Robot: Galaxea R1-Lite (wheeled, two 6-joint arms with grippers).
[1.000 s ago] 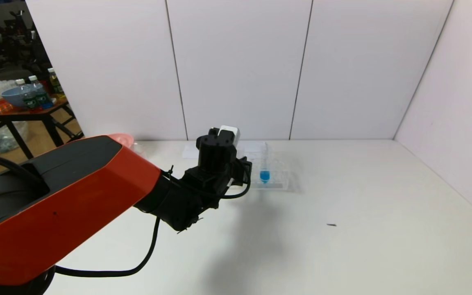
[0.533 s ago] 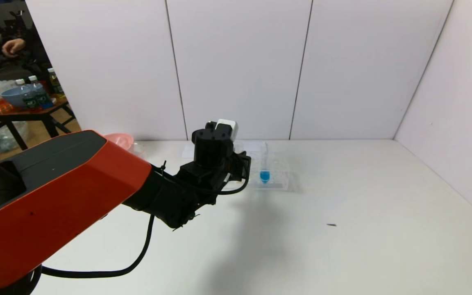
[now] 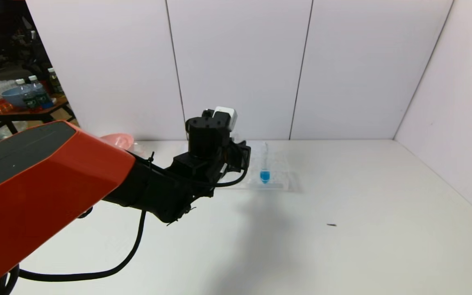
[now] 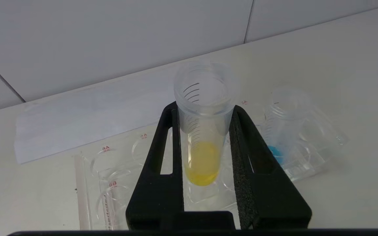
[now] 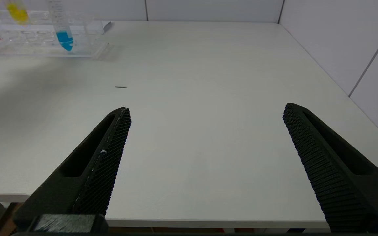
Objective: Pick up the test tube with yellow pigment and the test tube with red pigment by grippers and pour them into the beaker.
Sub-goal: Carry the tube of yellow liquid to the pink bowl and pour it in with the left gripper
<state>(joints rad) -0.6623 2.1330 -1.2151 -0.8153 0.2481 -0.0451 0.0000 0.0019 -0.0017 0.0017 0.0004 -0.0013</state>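
My left gripper [image 4: 204,108] is shut on the test tube with yellow pigment [image 4: 202,164], holding it upright just below its rim. The tube hangs above the clear rack [image 4: 110,183], its yellow plug clear of the holes. In the head view the left wrist [image 3: 211,139] hides the tube. The yellow tube [image 5: 16,11] also shows far off in the right wrist view. My right gripper [image 5: 205,111] stands open over the table's front edge, holding nothing. The test tube with red pigment is out of view. A faint clear shape [image 3: 138,148] beside the pink bowl may be the beaker.
A blue-liquid tube [image 3: 264,175] stands in the rack [image 3: 279,182]. A white paper sheet [image 4: 77,114] lies behind the rack by the wall. The pink bowl [image 3: 117,139] peeks over my left arm. A small dark speck [image 3: 331,225] lies on the table.
My left arm has risen and drifted a little to the left, carrying the yellow tube with it. The rack and the blue tube have stayed put.
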